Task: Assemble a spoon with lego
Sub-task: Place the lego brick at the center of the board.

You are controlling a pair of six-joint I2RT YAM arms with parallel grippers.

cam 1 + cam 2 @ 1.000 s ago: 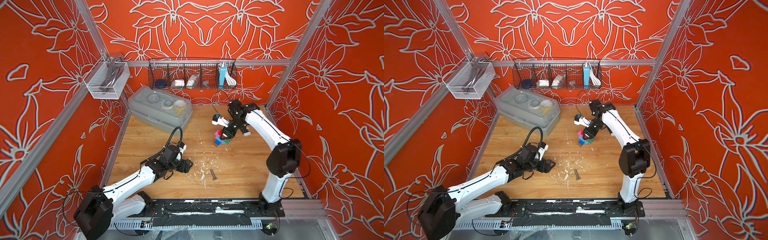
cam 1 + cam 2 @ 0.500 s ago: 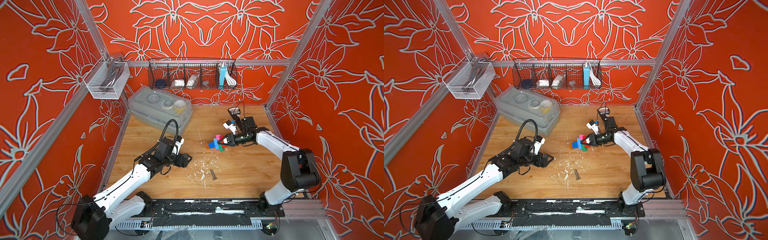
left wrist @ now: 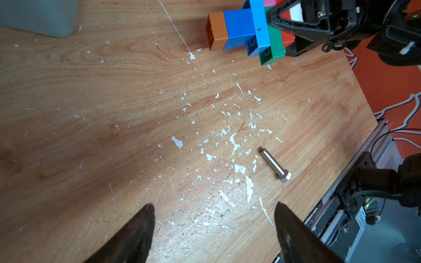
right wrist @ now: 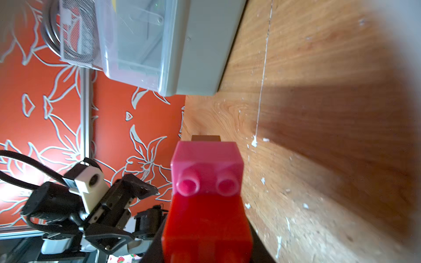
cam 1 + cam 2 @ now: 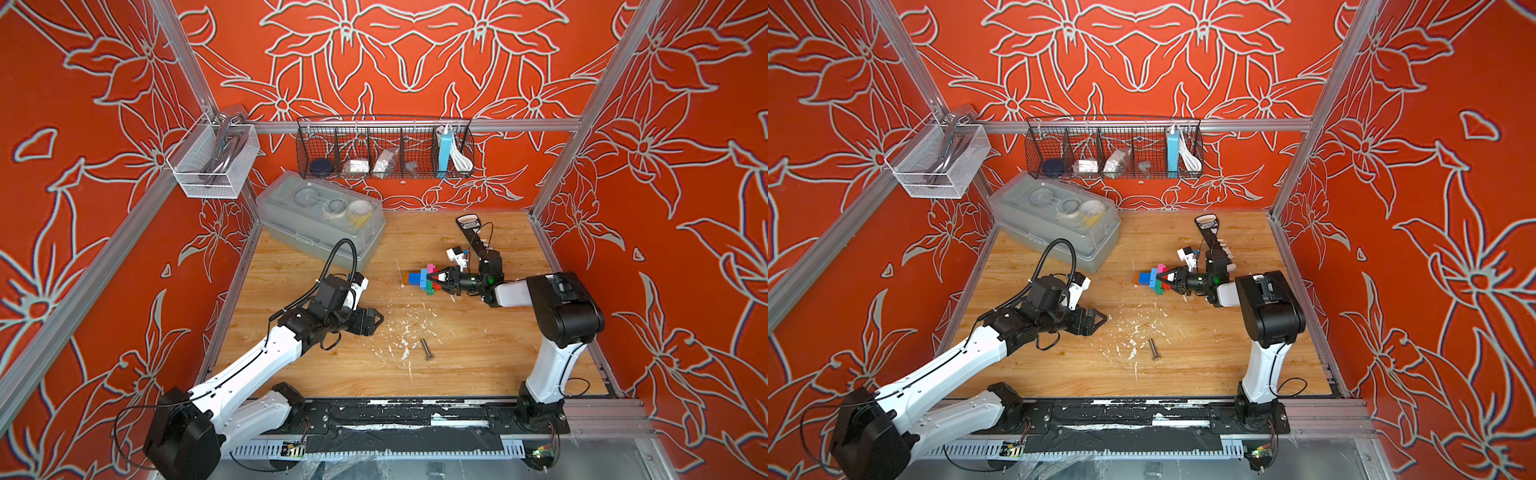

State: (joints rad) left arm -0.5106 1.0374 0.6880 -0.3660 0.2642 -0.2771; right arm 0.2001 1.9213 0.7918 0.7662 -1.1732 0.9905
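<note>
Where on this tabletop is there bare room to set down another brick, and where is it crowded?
Bare wood lies between the bolt and the right arm's base, and at the back between the grey box and the black strip. It is crowded mid-table, where the right gripper holds the spoon.

The 2 arms share 1 build. The left arm (image 5: 257,357) has glossy white link shells between chunky black joint housings. A ribbed black cable hose (image 5: 345,240) arcs above its wrist, where a cream box-shaped camera block (image 4: 91,184) with 1 round lens is mounted. The right arm (image 5: 548,365) has the same tapered white shell, a bulky black elbow housing (image 5: 565,307), a small green indicator light (image 5: 491,279) near the wrist and a thin black wire loop (image 5: 578,384) at its foot. The left gripper (image 3: 214,206) and right gripper (image 5: 435,280) are black, with triangular open-frame fingers (image 3: 134,236).
</note>
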